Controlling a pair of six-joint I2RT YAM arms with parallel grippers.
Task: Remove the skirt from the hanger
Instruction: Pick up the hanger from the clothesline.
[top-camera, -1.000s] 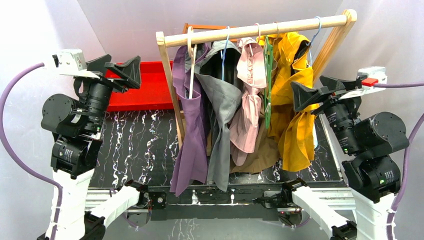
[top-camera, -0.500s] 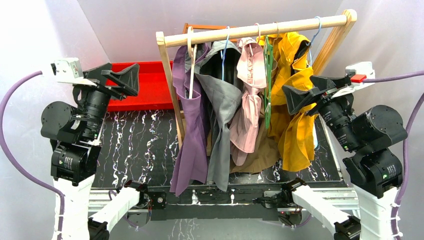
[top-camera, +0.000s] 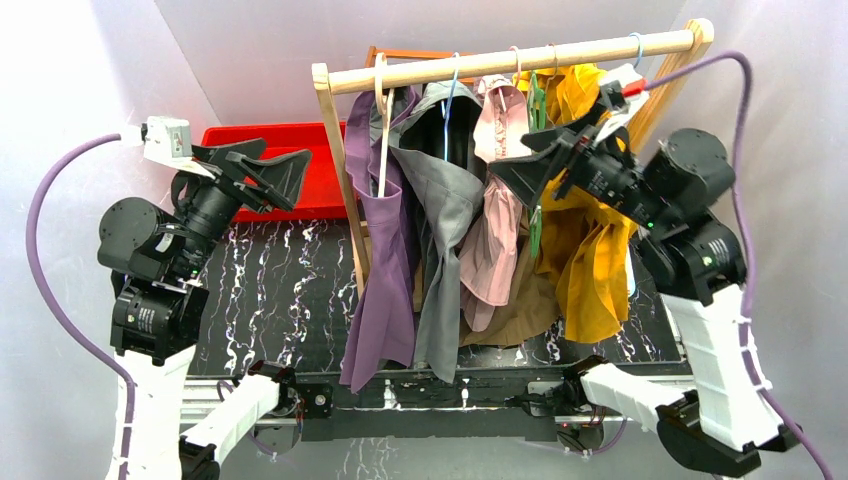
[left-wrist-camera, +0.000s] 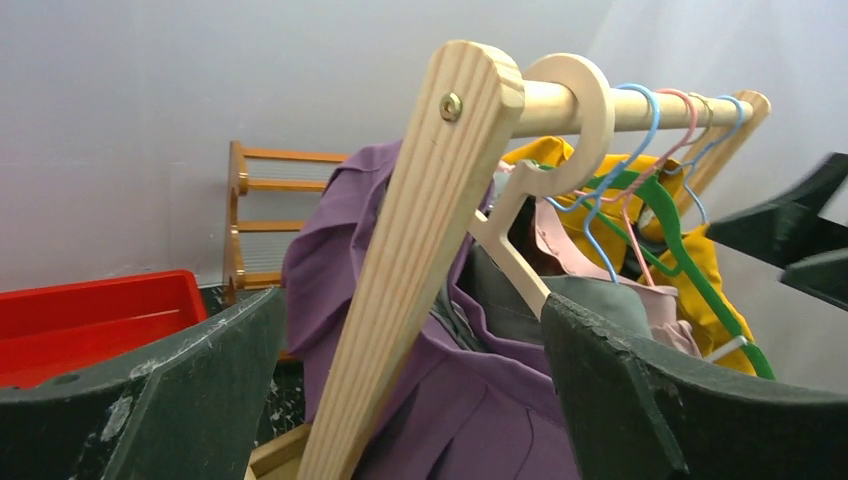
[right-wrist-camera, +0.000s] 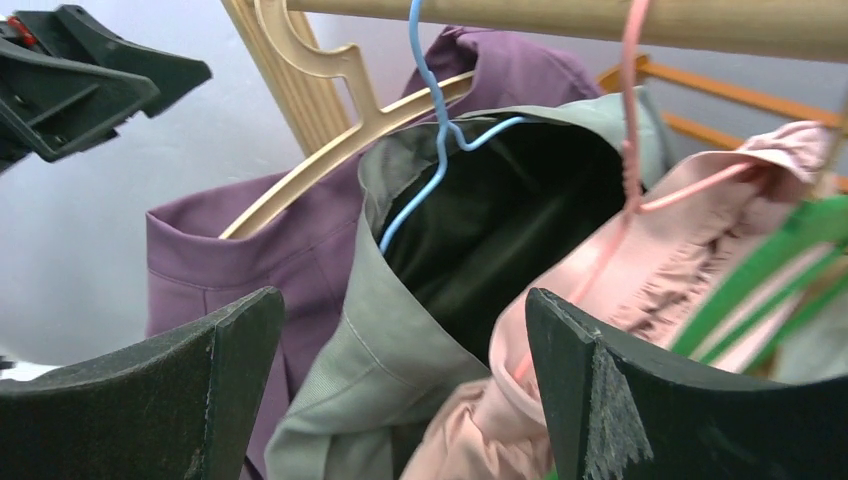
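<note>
Reaching in from the right, the right gripper (top-camera: 520, 158) is raised to the level of the hanging clothes with its two black fingers spread wide and nothing between them. Its wrist camera looks straight at the top of a long grey fabric skirt (right-wrist-camera: 400, 330). I take this to be the skirt, though the folds make that hard to confirm. The garment hangs on a thin blue wire hanger (right-wrist-camera: 418, 50), its waist gaping open to show a dark lining, and it is second from the left on the round wooden rail (top-camera: 510, 58).

On the other side, the left gripper (top-camera: 285, 168) is also fully released and empty. It is held up near the pale wooden upright (left-wrist-camera: 400, 280) at the rack's left end, and from its own camera that post appears between its fingers.

Beside the skirt on the left, a purple garment (top-camera: 385, 270) hangs from a cream wooden hanger (right-wrist-camera: 300, 188). On its right and pressed against it is a pale pink ruffled garment (top-camera: 500, 230), then a green plastic hanger (left-wrist-camera: 665, 205), then a mustard-yellow garment (top-camera: 590, 270) behind the right arm.

The rack stands on a black marbled table (top-camera: 270, 290). A red plastic tray (left-wrist-camera: 90, 310) sits at the back left, behind the left gripper.
</note>
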